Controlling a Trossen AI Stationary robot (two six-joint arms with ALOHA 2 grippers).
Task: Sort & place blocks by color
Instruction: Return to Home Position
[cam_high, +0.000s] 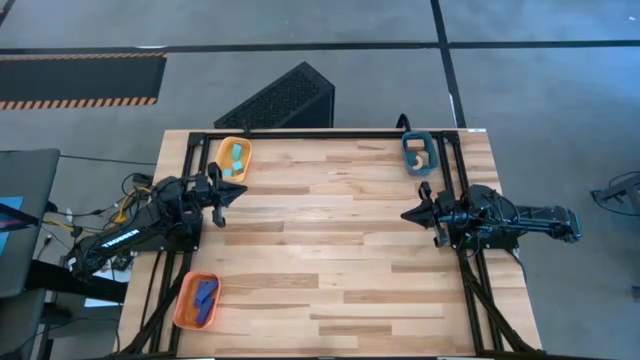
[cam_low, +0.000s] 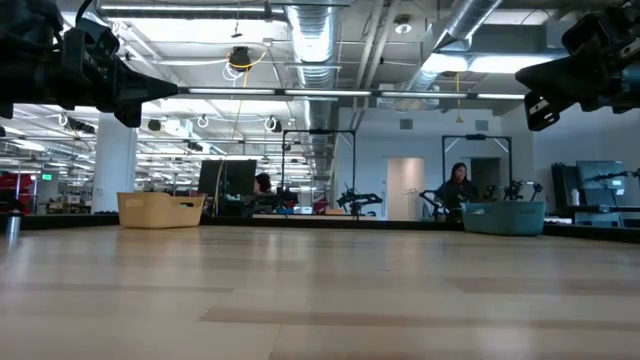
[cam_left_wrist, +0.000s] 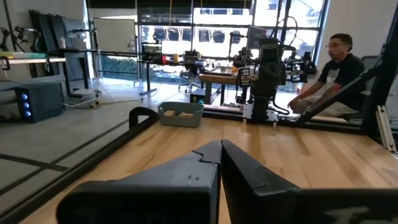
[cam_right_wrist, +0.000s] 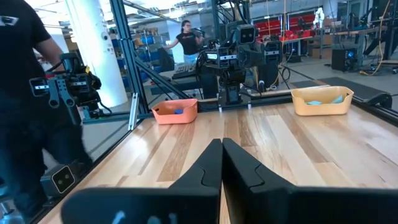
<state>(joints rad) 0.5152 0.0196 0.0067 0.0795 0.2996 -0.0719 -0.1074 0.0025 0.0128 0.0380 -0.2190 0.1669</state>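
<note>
Every block lies in a tray. Dark blue bars (cam_high: 205, 296) sit in the orange tray (cam_high: 184, 311) at the table's near left corner. Light cyan pieces (cam_high: 235, 158) rest in the yellow-orange tray (cam_high: 223, 152) at the far left. Tan wood pieces (cam_high: 422, 158) lie in the teal tray (cam_high: 410, 145) at the far right. My left gripper (cam_high: 218, 207) hangs shut above the table's left side, its tips meeting in the left wrist view (cam_left_wrist: 221, 144). My right gripper (cam_high: 407, 214) is shut above the right side, tips together in its own view (cam_right_wrist: 221, 144).
Bare wood planks span the middle of the table (cam_high: 330, 230) between the two arms. Black rails (cam_high: 330, 133) frame the far and side edges. A black slotted box (cam_high: 283, 98) stands on the floor behind. People (cam_left_wrist: 336, 68) show beyond the table.
</note>
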